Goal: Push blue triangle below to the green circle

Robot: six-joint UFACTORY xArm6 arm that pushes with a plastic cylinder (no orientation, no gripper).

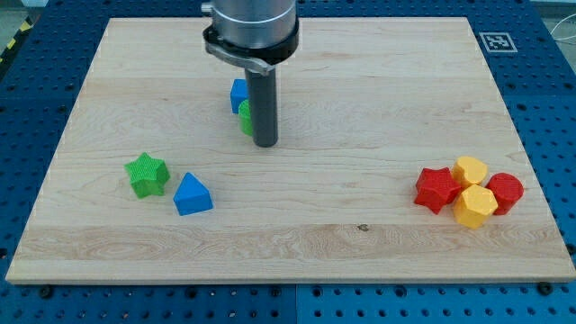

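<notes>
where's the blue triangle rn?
Blue triangle sits lower left on the board, just right of the green star, well down-left of my tip.

My tip [265, 143] rests just right of a green block [244, 118]; the blue triangle [192, 194] sits near-left, beside a green star [147, 175].

single view, high and angled down, whole wooden board [297, 243] in frame
</notes>
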